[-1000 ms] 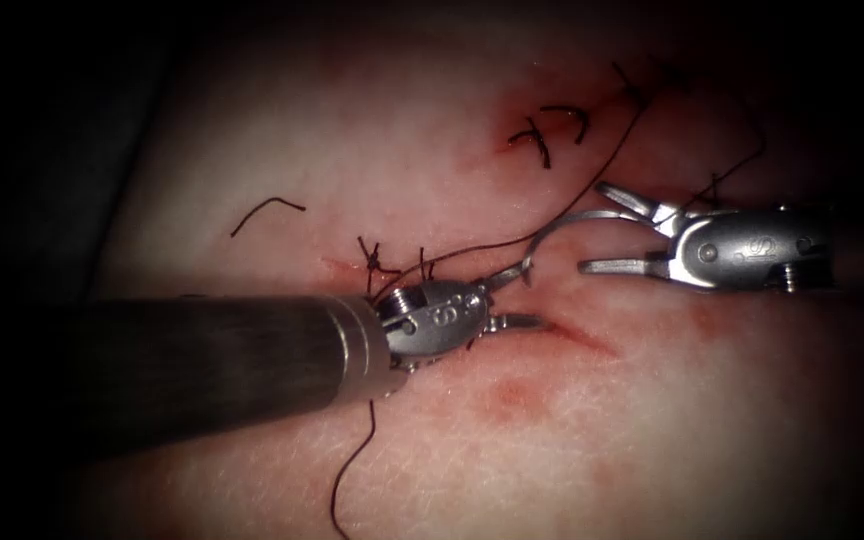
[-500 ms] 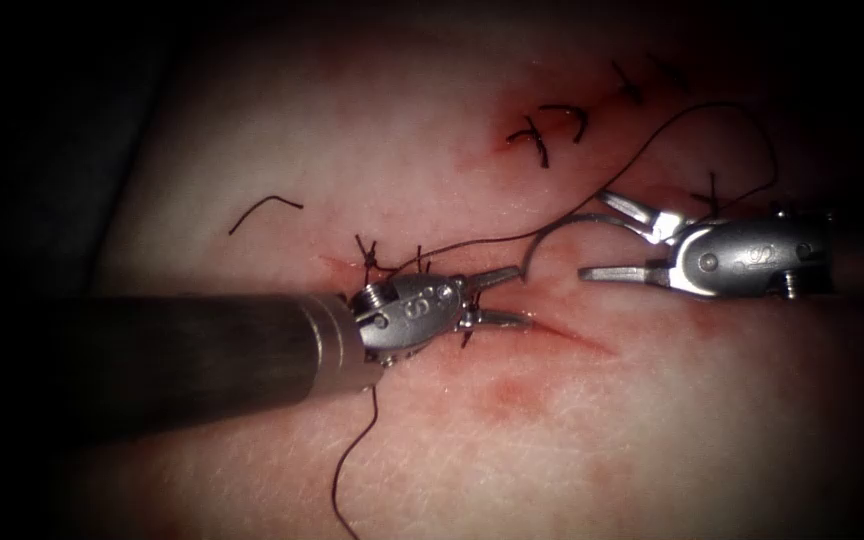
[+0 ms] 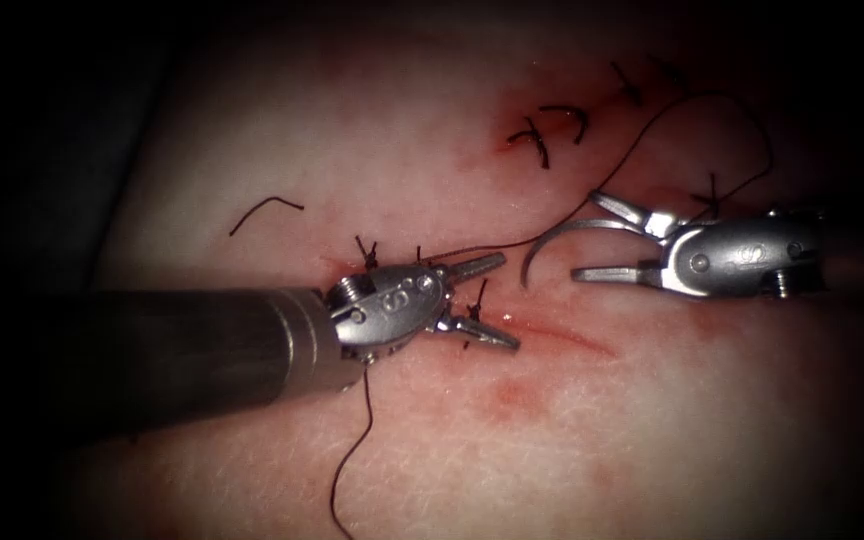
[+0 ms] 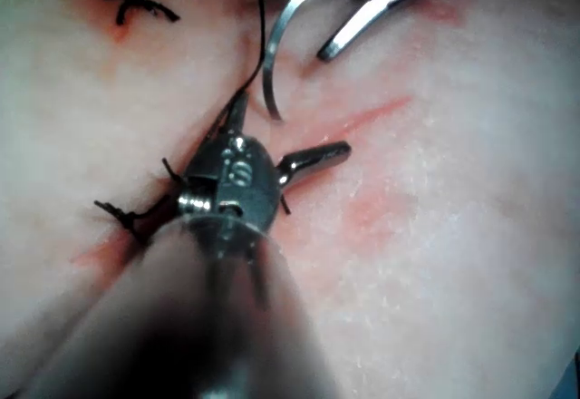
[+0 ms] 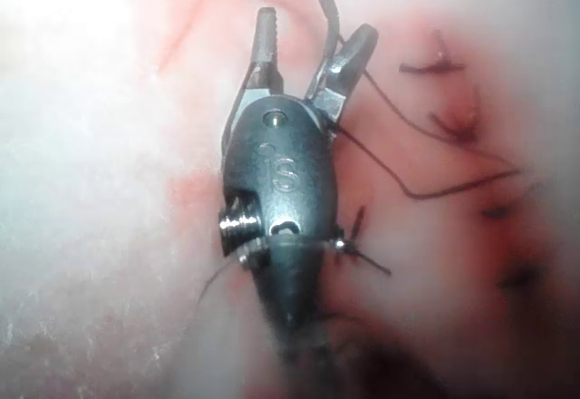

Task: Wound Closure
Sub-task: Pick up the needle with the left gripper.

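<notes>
Above the tissue [image 3: 652, 420] the needle [image 3: 562, 236] hangs free between both open hands, left [image 3: 497, 300], right [image 3: 592, 235]

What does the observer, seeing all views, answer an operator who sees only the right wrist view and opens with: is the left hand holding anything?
Observer: No. The left hand is open and empty, over the cut's left end.
Operator: My right hand is open, the needle against one jaw. Where is its point?
Observer: Just right of the left hand, apart from it, seemingly outside the tissue.
Operator: Any loose thread?
Observer: A cut end of thread lies on the tissue, far left of the cut.
</notes>
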Action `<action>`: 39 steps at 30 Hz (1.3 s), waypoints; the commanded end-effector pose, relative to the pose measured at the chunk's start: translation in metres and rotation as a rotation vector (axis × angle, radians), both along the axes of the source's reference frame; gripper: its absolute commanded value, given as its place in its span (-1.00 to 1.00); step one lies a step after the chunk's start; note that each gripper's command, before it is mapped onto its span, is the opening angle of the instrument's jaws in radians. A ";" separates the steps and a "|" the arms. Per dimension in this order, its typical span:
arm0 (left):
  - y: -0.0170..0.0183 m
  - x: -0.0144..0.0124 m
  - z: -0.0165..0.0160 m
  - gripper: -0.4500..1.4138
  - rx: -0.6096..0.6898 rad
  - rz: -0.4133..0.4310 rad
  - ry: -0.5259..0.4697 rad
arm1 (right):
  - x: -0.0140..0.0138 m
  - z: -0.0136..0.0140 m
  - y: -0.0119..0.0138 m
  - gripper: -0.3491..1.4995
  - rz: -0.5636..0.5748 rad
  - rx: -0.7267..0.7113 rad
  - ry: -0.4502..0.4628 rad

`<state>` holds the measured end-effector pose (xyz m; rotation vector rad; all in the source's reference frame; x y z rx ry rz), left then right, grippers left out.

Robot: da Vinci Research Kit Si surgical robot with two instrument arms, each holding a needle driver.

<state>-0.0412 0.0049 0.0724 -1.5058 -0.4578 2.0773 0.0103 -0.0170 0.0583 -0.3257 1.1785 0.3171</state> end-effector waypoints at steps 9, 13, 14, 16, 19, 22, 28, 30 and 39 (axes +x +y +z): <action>0.0007 -0.0010 0.0025 0.24 0.033 -0.064 0.076 | 0.0008 0.0012 -0.0009 0.36 -0.003 -0.009 0.004; 0.0009 -0.0011 0.0039 -0.01 0.069 -0.095 0.087 | 0.0009 0.0012 -0.0009 0.31 -0.002 -0.009 0.003; 0.0009 -0.0012 0.0040 -0.13 0.074 -0.099 0.088 | 0.0009 0.0012 -0.0009 0.29 -0.001 -0.009 0.003; 0.0010 -0.0018 0.0042 -0.44 0.084 -0.105 0.082 | 0.0010 0.0012 -0.0009 0.27 -0.003 -0.014 0.001; 0.0011 -0.0024 0.0043 -0.75 0.091 -0.102 0.064 | 0.0010 0.0012 -0.0010 0.23 -0.005 -0.019 -0.001; 0.0013 -0.0031 0.0043 -1.00 0.109 -0.110 0.054 | 0.0009 0.0011 -0.0010 0.16 -0.006 -0.019 -0.001; 0.0020 -0.0023 0.0048 -1.00 0.122 -0.109 0.049 | 0.0006 0.0008 -0.0009 -0.04 -0.014 -0.031 -0.005; 0.0023 -0.0015 0.0049 -1.00 0.130 -0.113 0.055 | 0.0004 0.0006 -0.0008 -0.07 -0.013 -0.030 -0.003; 0.0056 0.0009 -0.0003 -1.00 0.112 -0.066 -0.082 | 0.0012 -0.0001 -0.0012 0.11 -0.006 -0.030 -0.001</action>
